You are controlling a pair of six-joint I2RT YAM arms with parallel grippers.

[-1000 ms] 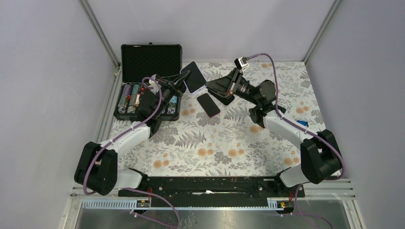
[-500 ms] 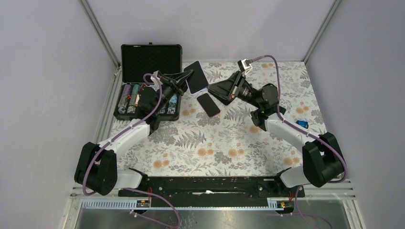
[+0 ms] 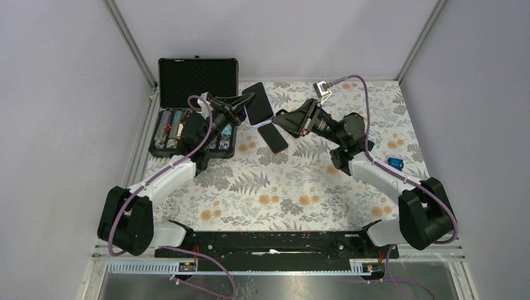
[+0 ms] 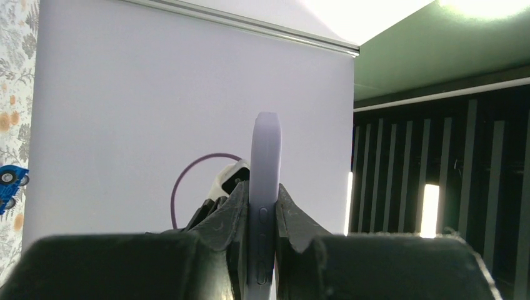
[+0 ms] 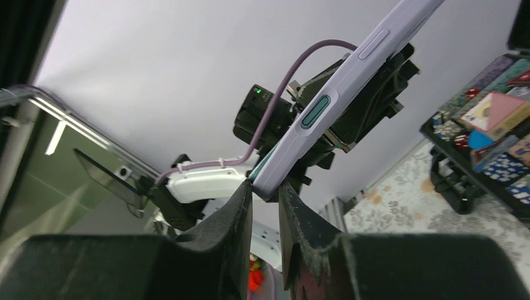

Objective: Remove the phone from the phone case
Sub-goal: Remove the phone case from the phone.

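Two hands clamped on lilac plastic phone case (image 4: 265,150), black phone (image 3: 258,102) inside: L hand (image 4: 262,195) mid-edge, R hand (image 5: 265,189) at end.

Your top view looks down from above and behind. Each wrist camera sits close behind its fingers (image 4: 232,215), facing forward. All views share the phone case (image 3: 258,104).

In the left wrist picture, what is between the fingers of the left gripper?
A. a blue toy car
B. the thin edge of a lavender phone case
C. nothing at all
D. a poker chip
B: the left gripper is clamped on the lavender phone case, which is seen edge-on with its side buttons showing.
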